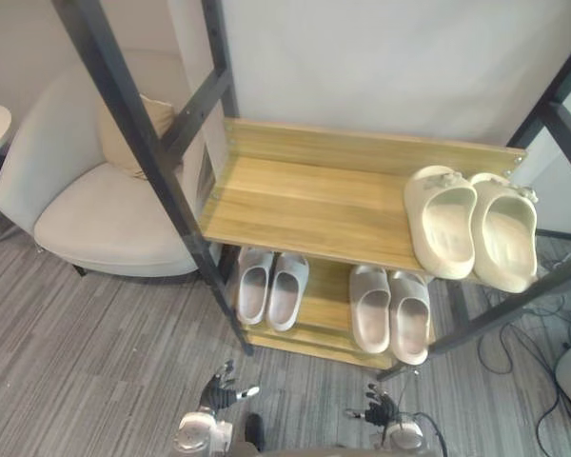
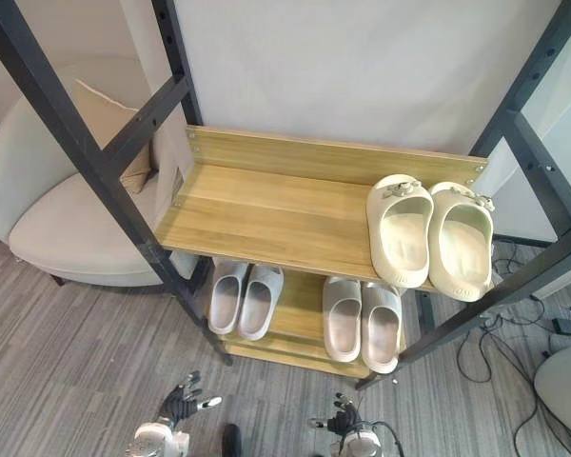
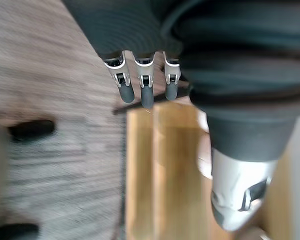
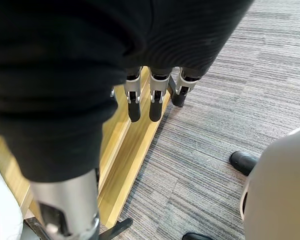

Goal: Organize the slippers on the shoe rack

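I am holding left hand (image 1: 219, 388) and right hand (image 1: 379, 411) loose and empty, low before the black-framed wooden shoe rack (image 1: 305, 205) carrying cream foam slippers (image 1: 443, 224).

This looks like a home-style living corner. A shoe rack (image 1: 305, 205) of wood and black metal, carrying slippers (image 1: 443, 224), stands against a plain white wall (image 1: 381, 67). To its left sits a pale upholstered armchair (image 1: 105, 224) with a cushion (image 2: 97, 112). Grey striped carpet (image 1: 76, 352) covers the floor.
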